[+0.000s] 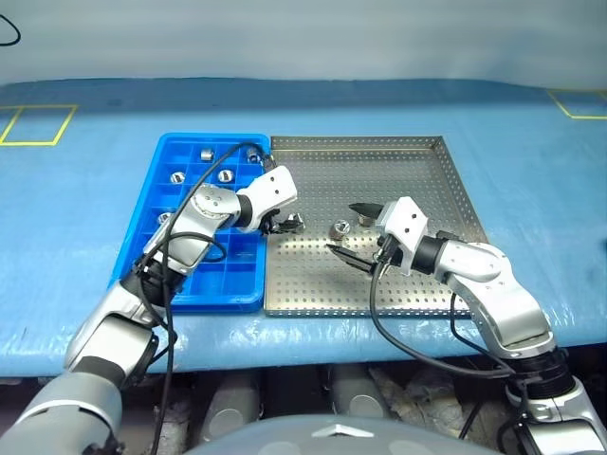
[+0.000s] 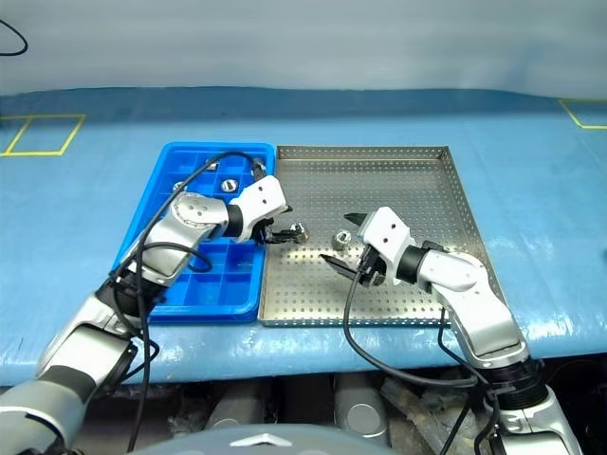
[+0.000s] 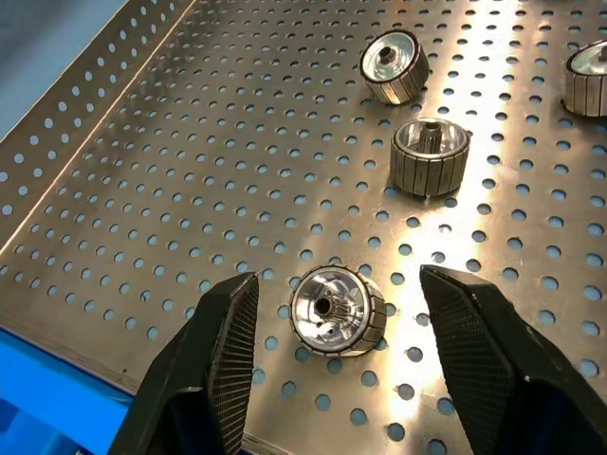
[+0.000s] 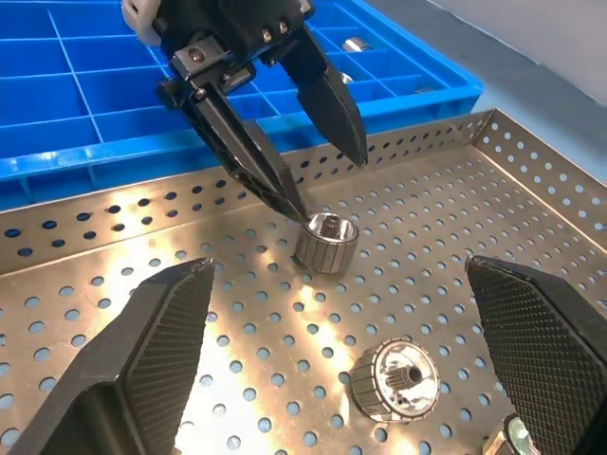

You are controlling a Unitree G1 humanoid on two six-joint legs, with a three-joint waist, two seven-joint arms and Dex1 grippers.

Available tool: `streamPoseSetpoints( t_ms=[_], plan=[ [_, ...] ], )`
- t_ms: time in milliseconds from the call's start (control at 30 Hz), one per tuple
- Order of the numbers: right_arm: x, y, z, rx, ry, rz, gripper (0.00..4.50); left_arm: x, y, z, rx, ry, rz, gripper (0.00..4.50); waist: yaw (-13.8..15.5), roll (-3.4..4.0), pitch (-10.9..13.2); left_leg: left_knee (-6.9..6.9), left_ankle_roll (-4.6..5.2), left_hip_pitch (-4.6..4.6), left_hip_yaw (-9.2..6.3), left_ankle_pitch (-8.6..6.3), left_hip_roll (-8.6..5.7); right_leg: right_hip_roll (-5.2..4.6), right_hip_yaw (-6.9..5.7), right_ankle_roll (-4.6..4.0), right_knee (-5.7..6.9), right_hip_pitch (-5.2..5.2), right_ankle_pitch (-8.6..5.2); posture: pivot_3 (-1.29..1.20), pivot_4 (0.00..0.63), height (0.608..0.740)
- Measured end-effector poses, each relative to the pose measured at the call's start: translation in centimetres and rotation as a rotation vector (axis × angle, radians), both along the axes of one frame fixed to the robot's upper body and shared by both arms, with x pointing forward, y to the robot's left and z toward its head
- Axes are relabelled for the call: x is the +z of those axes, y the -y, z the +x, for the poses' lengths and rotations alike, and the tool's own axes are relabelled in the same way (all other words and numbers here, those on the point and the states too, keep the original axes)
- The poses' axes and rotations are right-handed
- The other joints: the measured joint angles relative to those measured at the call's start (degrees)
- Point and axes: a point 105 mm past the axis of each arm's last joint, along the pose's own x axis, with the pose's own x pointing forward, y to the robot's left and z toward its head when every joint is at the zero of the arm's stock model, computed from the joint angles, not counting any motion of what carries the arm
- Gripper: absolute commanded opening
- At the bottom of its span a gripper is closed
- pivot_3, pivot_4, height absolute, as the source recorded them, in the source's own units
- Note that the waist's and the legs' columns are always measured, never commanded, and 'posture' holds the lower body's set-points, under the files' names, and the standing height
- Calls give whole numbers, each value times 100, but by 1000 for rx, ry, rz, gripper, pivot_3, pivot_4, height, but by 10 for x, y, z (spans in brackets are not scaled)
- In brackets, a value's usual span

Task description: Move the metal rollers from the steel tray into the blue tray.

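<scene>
**Rollers part moved, at least four left in steel tray**

We list, largest first. Steel tray, centre right of the head view: at least four rollers remain, lower left of its floor. Blue tray, just left of it: about five rollers in its upper compartments, lower cells bare. Right gripper: jaws wide, holding nothing, beside two rollers. Left gripper: jaws part open, straddling the nearest roller, not yet closed on it.
</scene>
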Motion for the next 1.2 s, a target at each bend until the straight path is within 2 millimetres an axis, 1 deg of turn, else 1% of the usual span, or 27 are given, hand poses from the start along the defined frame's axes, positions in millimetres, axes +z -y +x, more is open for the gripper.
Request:
streamPoseSetpoints(
  t_ms=[167,267,600,700,767,867,1200],
  plan=[
    [1,-1,-1,-8,9,9,4500,-7,1,6,-47,-19,94,2926,-44,0,0,0,4,-1,2,-2,-1,0,2,1,-1,0,0,-214,150,740],
    [3,-4,-3,-6,16,24,4500,-12,-2,11,-61,-38,147,2926,-86,0,0,1,6,-1,3,-3,-1,0,5,17,-1,0,-9,-222,150,740],
    [-1,-5,-6,-30,7,46,4500,-14,4,20,-107,-38,214,2926,-231,1,0,6,15,2,14,-7,-4,-1,22,29,0,0,-6,-249,150,740],
    [-1,-5,-5,-35,11,49,4500,-21,6,19,-118,-58,232,2926,-292,1,0,9,17,2,19,-7,-4,0,28,38,0,1,-5,-250,150,740],
    [0,-5,-5,-38,12,50,4500,-26,7,17,-126,-74,248,2551,-341,0,0,9,19,1,22,-7,-4,0,31,41,0,-1,-3,-251,150,740],
    [0,-5,-5,-40,13,51,4500,-26,5,18,-125,-72,263,1749,-407,0,0,9,21,2,23,-7,-3,0,33,43,0,0,-3,-250,150,740],
    [1,-6,-4,-45,19,63,4500,-27,1,19,-125,-61,298,1748,-488,1,-1,21,26,5,29,-4,-3,0,40,57,2,4,3,-243,150,740]
  ],
)
